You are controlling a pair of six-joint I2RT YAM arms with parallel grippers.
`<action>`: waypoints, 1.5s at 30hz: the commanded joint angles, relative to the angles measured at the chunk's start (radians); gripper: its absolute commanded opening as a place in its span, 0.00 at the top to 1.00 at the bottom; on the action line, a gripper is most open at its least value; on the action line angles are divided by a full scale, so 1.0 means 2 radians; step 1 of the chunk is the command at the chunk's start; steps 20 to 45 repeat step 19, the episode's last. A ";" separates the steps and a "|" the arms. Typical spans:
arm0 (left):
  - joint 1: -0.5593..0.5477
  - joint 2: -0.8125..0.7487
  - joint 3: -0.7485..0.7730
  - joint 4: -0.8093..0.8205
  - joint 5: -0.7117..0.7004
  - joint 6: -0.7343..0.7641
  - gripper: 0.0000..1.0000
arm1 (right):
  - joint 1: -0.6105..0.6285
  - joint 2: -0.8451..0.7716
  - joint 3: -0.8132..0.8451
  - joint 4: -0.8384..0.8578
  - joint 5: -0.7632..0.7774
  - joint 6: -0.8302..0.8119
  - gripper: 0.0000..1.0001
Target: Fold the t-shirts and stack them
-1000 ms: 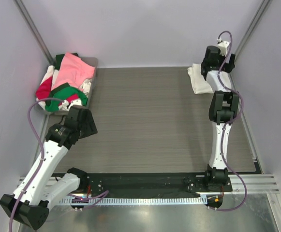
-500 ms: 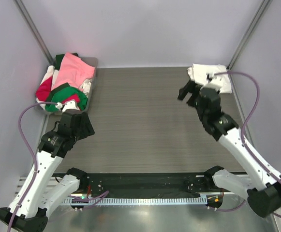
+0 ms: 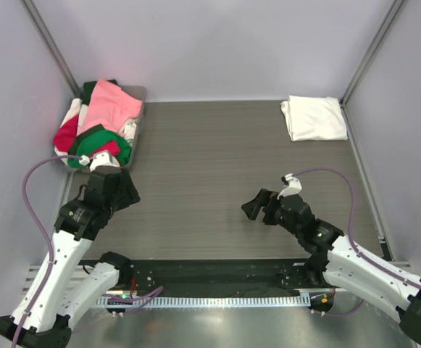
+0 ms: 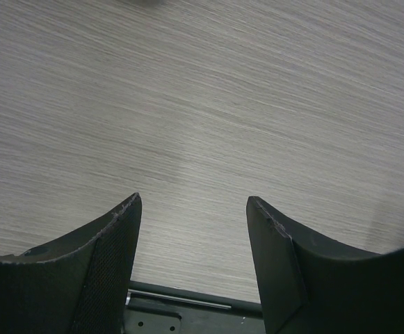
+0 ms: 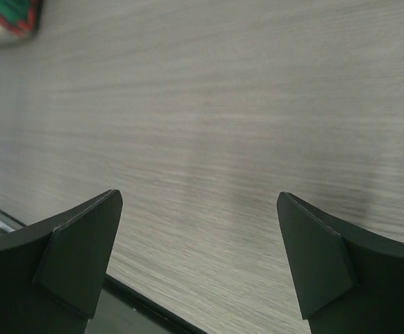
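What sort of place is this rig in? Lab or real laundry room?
Most likely a lab test booth. Plain walls box in one wood-grain table, the left arm and right arm are bolted to a metal rail, and the only laundry is a tray of t-shirts plus one folded white t-shirt.

Table [image 3: 210,167]: grey wood-grain, matt. White t-shirt [image 3: 314,118]: soft cloth, matt. Left gripper [image 4: 193,202] fingers [image 4: 101,264]: black plastic, matt, finely textured.

You are holding your left gripper [image 4: 192,202] with its jaws parted and empty, the left arm [image 3: 65,246] bending upward. Your right gripper [image 5: 199,196] is gaping wide, empty, the right arm [image 3: 355,257] lying low and stretching leftward.
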 commanded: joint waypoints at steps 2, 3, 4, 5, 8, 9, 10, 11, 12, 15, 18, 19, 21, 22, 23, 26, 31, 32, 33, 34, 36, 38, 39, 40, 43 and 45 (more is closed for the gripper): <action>0.003 -0.010 0.000 0.010 -0.020 -0.007 0.37 | 0.016 0.032 -0.048 0.151 -0.030 0.005 0.00; 0.003 -0.011 0.000 0.010 -0.020 -0.007 0.37 | 0.016 0.035 -0.053 0.162 -0.033 0.005 0.00; 0.004 -0.013 0.000 0.009 -0.022 -0.007 0.37 | 0.016 0.037 -0.058 0.172 -0.036 0.003 0.00; 0.003 -0.013 -0.001 0.008 -0.026 -0.009 0.37 | 0.015 0.039 -0.064 0.198 -0.040 -0.001 0.00; 0.003 -0.013 0.001 0.003 -0.030 -0.012 0.37 | 0.016 0.034 -0.074 0.209 -0.035 -0.001 0.00; 0.003 -0.013 0.001 0.003 -0.032 -0.013 0.37 | 0.016 0.031 -0.077 0.210 -0.035 0.000 0.00; 0.004 -0.014 0.001 0.003 -0.033 -0.014 0.36 | 0.016 0.028 -0.078 0.210 -0.036 -0.001 0.00; 0.003 -0.014 0.001 0.003 -0.035 -0.014 0.36 | 0.016 0.021 -0.080 0.210 -0.036 -0.001 0.00; 0.003 -0.013 0.001 0.003 -0.036 -0.014 0.36 | 0.016 0.017 -0.082 0.210 -0.035 0.001 0.01; 0.004 -0.012 0.001 0.001 -0.039 -0.015 0.36 | 0.016 0.005 -0.086 0.202 -0.026 0.009 0.00; 0.004 -0.012 0.002 -0.003 -0.043 -0.019 0.36 | 0.017 -0.001 -0.086 0.203 -0.028 0.002 0.00; 0.004 -0.012 0.002 -0.002 -0.045 -0.019 0.36 | 0.016 -0.001 -0.077 0.168 0.011 0.010 0.00; 0.004 -0.012 0.002 -0.002 -0.045 -0.019 0.36 | 0.016 -0.001 -0.077 0.168 0.011 0.010 0.00; 0.004 -0.012 0.002 -0.002 -0.045 -0.019 0.36 | 0.016 -0.001 -0.077 0.168 0.011 0.010 0.00; 0.004 -0.012 0.002 -0.002 -0.045 -0.019 0.36 | 0.016 -0.001 -0.077 0.168 0.011 0.010 0.00; 0.004 -0.012 0.002 -0.002 -0.045 -0.019 0.36 | 0.016 -0.001 -0.077 0.168 0.011 0.010 0.00; 0.004 -0.012 0.002 -0.002 -0.045 -0.019 0.36 | 0.016 -0.001 -0.077 0.168 0.011 0.010 0.00; 0.004 -0.012 0.002 -0.002 -0.045 -0.019 0.36 | 0.016 -0.001 -0.077 0.168 0.011 0.010 0.00; 0.004 -0.012 0.002 -0.002 -0.045 -0.019 0.36 | 0.016 -0.001 -0.077 0.168 0.011 0.010 0.00; 0.004 -0.012 0.002 -0.002 -0.045 -0.019 0.36 | 0.016 -0.001 -0.077 0.168 0.011 0.010 0.00; 0.004 -0.012 0.002 -0.002 -0.045 -0.019 0.36 | 0.016 -0.001 -0.077 0.168 0.011 0.010 0.00; 0.004 -0.012 0.002 -0.002 -0.045 -0.019 0.36 | 0.016 -0.001 -0.077 0.168 0.011 0.010 0.00; 0.004 -0.012 0.002 -0.002 -0.045 -0.019 0.36 | 0.016 -0.001 -0.077 0.168 0.011 0.010 0.00; 0.004 -0.012 0.002 -0.002 -0.045 -0.019 0.36 | 0.016 -0.001 -0.077 0.168 0.011 0.010 0.00; 0.004 -0.012 0.002 -0.002 -0.045 -0.019 0.36 | 0.016 -0.001 -0.077 0.168 0.011 0.010 0.00; 0.004 -0.012 0.002 -0.002 -0.045 -0.019 0.36 | 0.016 -0.001 -0.077 0.168 0.011 0.010 0.00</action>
